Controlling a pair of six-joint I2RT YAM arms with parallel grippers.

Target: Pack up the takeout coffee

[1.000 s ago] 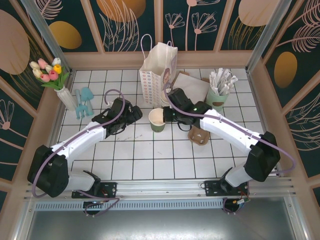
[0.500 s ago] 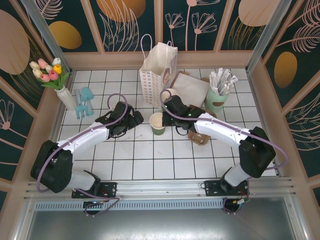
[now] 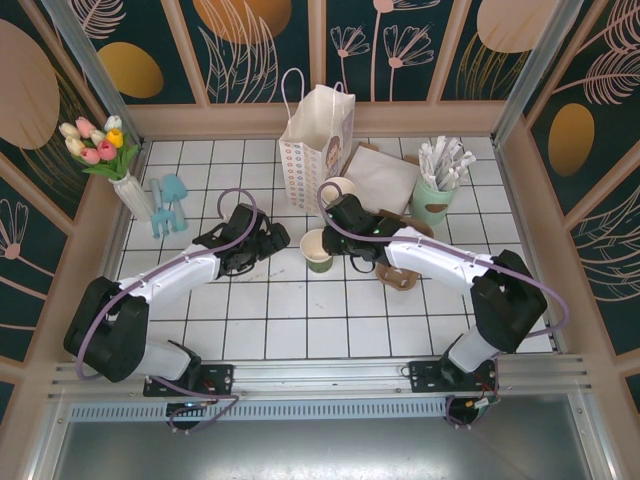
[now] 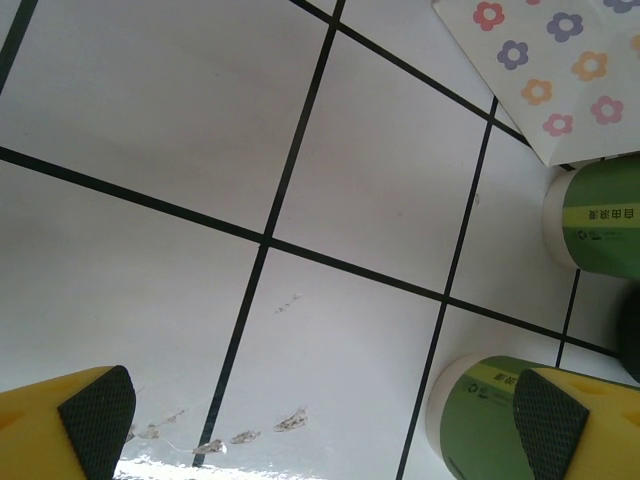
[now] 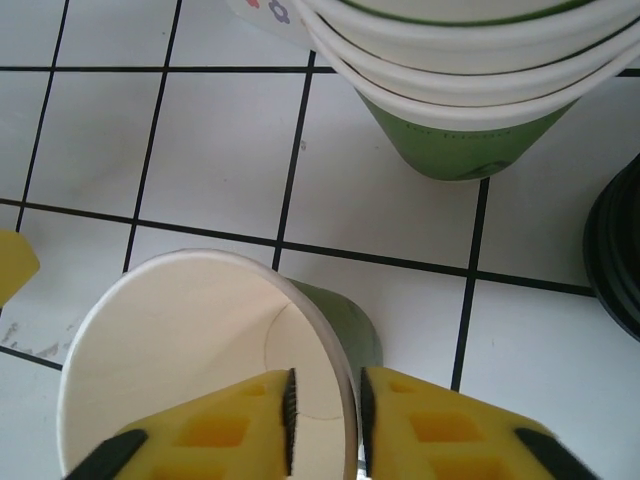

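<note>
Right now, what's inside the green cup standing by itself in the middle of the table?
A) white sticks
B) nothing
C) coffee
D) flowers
B, nothing: the right wrist view looks straight down into the cup, and its cream inside is bare to the bottom.

Top camera looks down on the whole table (image 3: 300, 320); both wrist cameras (close, facing downward) share the green cup (image 3: 317, 248).

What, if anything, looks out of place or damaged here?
Nothing spilled or tipped. The green paper cup stands upright, lidless and empty, its rim between the right pincer's parted fingers. Faint smudges mark one tile.
</note>
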